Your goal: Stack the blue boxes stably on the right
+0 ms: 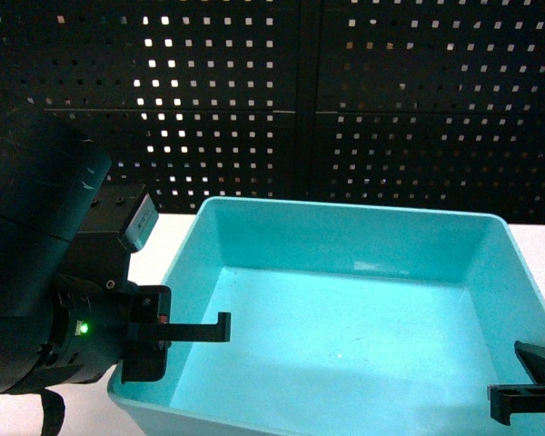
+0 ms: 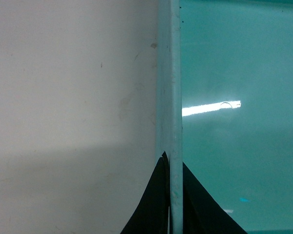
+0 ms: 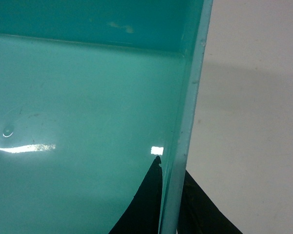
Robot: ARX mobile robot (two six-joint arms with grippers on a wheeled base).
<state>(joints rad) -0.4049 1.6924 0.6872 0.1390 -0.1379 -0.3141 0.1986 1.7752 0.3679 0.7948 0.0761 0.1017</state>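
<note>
the left gripper (image 2: pixel 170 195) is clamped across the turquoise tub (image 1: pixel 345 236)'s left rim; the right gripper (image 3: pixel 170 195) pinches its right rim; white table (image 2: pixel 63 97) outside each.

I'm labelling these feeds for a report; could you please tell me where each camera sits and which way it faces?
Head: on the robot, looking forward and down into the light turquoise plastic tub; both arms show.
Left wrist: along the tub's left rim; left claw straddles it.
Right wrist: along the right rim; right claw straddles it.
All views share the tub; both wrist views show the white table.
</note>
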